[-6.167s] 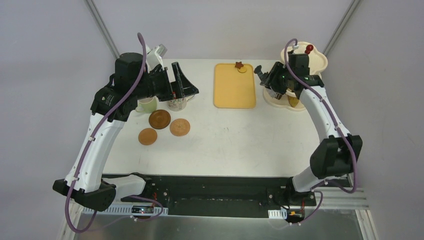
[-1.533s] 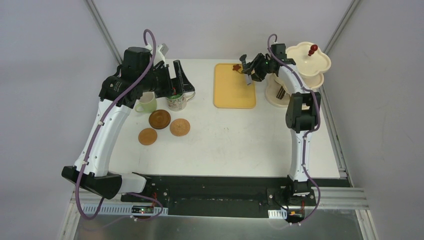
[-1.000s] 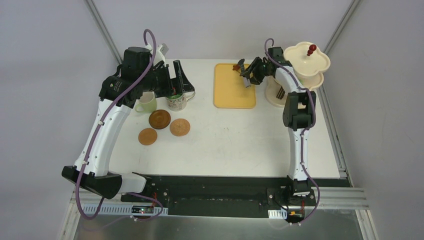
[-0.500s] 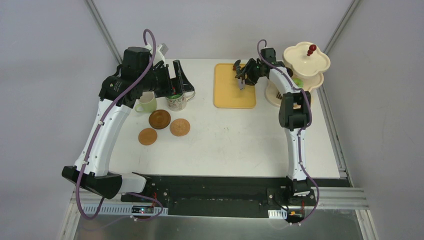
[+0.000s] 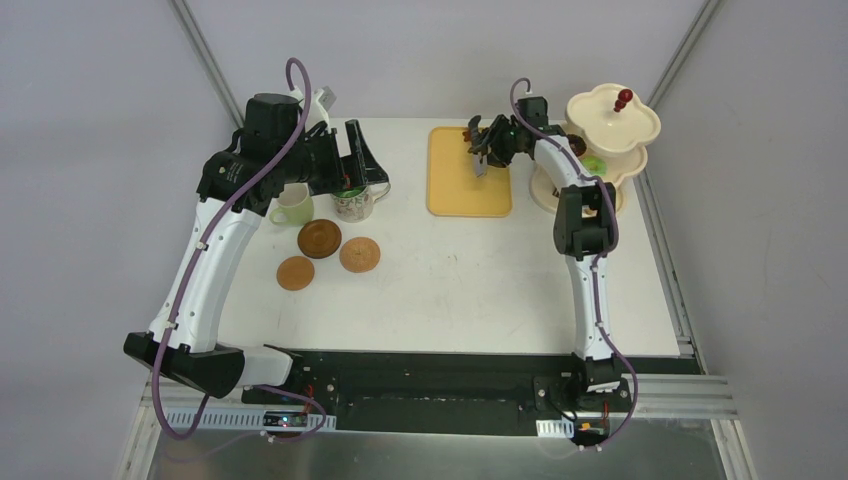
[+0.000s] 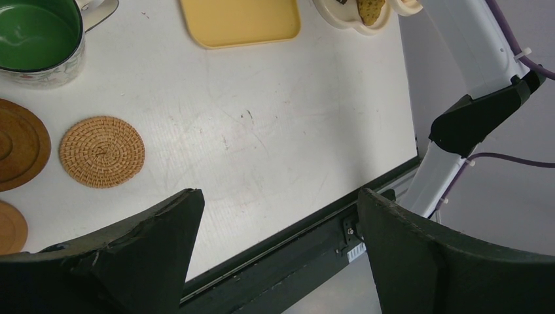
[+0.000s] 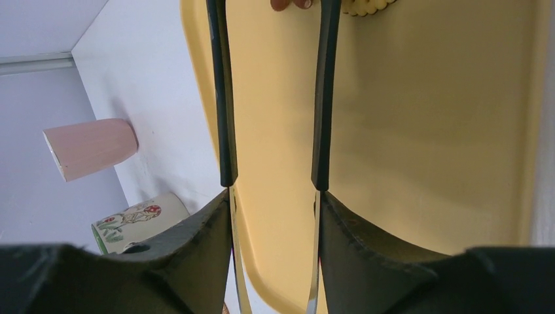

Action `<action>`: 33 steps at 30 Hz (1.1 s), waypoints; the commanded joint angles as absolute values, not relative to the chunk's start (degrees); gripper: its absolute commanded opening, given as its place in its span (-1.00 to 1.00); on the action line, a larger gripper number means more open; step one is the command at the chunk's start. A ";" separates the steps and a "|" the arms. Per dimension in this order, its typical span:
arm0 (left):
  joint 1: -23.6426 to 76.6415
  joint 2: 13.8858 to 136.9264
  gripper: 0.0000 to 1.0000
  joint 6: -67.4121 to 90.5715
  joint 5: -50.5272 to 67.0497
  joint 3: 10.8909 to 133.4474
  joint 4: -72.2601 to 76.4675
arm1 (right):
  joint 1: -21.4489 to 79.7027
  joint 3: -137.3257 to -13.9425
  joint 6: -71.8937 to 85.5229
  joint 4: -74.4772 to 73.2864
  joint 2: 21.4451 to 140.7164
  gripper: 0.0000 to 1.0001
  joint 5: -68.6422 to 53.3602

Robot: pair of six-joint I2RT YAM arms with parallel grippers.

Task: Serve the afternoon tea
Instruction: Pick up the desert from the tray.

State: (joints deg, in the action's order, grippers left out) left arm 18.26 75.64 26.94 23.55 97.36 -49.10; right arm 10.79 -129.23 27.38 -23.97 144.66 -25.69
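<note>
My right gripper (image 5: 490,146) is shut on the black tongs (image 7: 224,98) and holds them over the far end of the yellow tray (image 5: 468,190). In the right wrist view (image 7: 273,196) the tong tips reach a brown pastry (image 7: 291,4) beside a yellow biscuit (image 7: 370,6). My left gripper (image 5: 360,160) is open and empty above the patterned mug (image 5: 353,205), which is green inside (image 6: 36,36). The pale green mug (image 5: 292,208) stands left of it. The pink mug (image 7: 91,147) shows only in the right wrist view. Three coasters (image 5: 319,238), (image 5: 359,254), (image 5: 295,272) lie in front of the mugs.
The cream three-tier stand (image 5: 610,125) with a red knob (image 5: 623,97) stands at the back right, with a green pastry (image 5: 595,163) on a lower tier. My right arm stretches from the near edge up past the stand. The table's black front rail (image 6: 307,242) shows between my left fingers.
My right gripper has swung left with the tongs, from beside the stand to over the tray's far end. The left arm has stayed still for the last second.
</note>
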 commanded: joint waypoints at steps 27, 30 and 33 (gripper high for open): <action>17.05 75.00 0.83 25.83 24.76 97.41 -48.24 | 20.04 -135.50 0.50 -34.59 144.90 0.24 -2.86; 17.05 74.76 0.83 26.01 24.78 97.13 -48.10 | 20.63 -135.50 -1.78 -35.17 145.04 0.25 -0.50; 17.05 74.50 0.83 26.10 24.78 96.95 -48.12 | 21.29 -135.56 -3.17 -35.61 145.59 0.26 3.68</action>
State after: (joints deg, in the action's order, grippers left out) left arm 17.87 75.64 26.52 23.59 97.25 -49.08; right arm 20.86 -133.82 1.45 -31.55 147.39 -3.64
